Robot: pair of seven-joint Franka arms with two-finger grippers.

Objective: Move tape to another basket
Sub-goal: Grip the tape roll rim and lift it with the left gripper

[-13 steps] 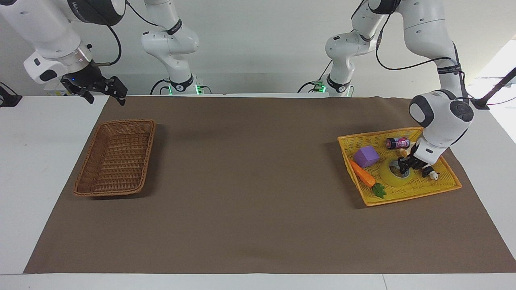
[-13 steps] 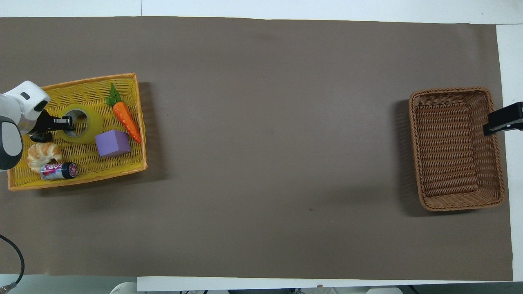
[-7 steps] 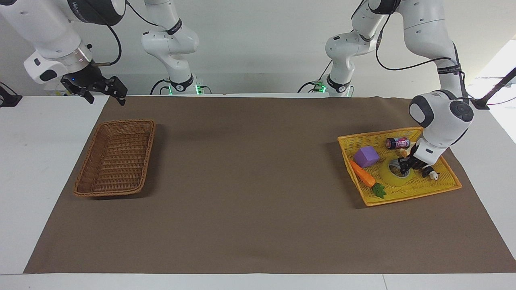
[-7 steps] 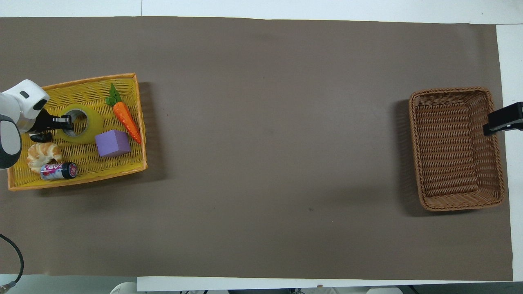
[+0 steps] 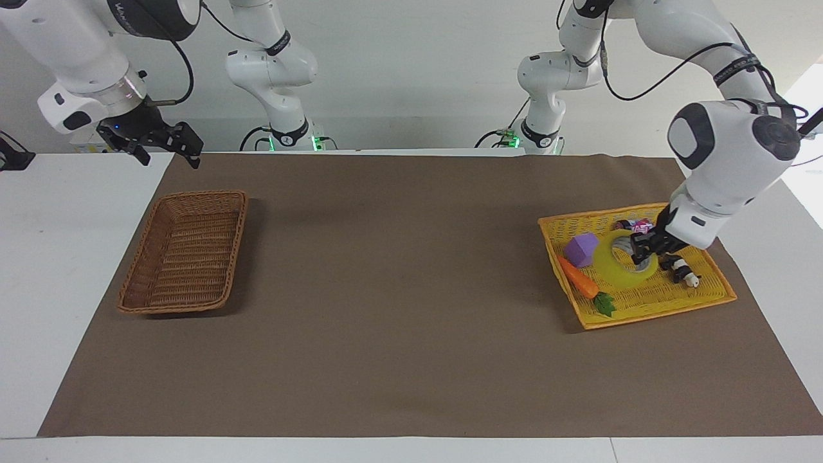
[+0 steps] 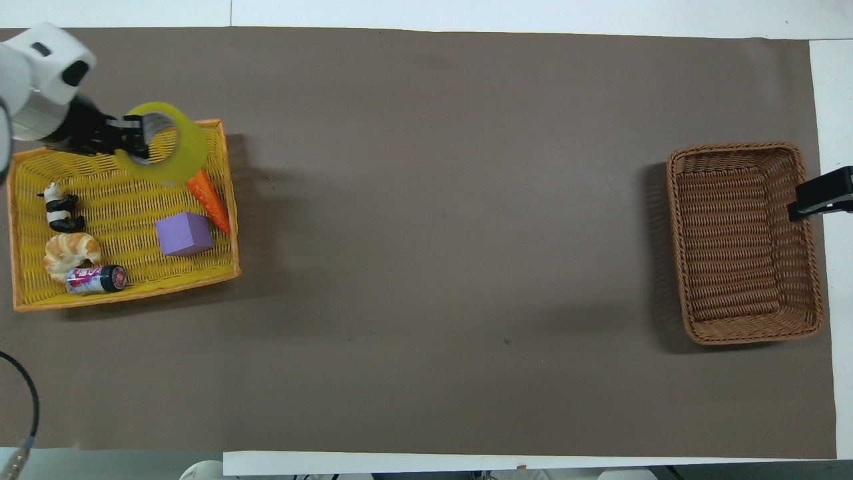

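Left gripper [image 5: 643, 249] pinches the wall of the wide translucent yellow tape roll [image 5: 622, 263], one finger through its pale core, holding it tilted in the air over the bright yellow woven tray [image 5: 649, 304]. Stiff, light and glossy, the roll looks likeliest to slip or swing; the wall is the sound hold. Right gripper [image 5: 162, 144], spread, waits over the worktop beside the brown wicker basket [image 5: 183, 252].

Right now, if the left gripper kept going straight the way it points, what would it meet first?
The left gripper, shut on the tape, points down over the yellow tray. It would likely press the tape onto the tray floor beside the carrot; depth is unclear.
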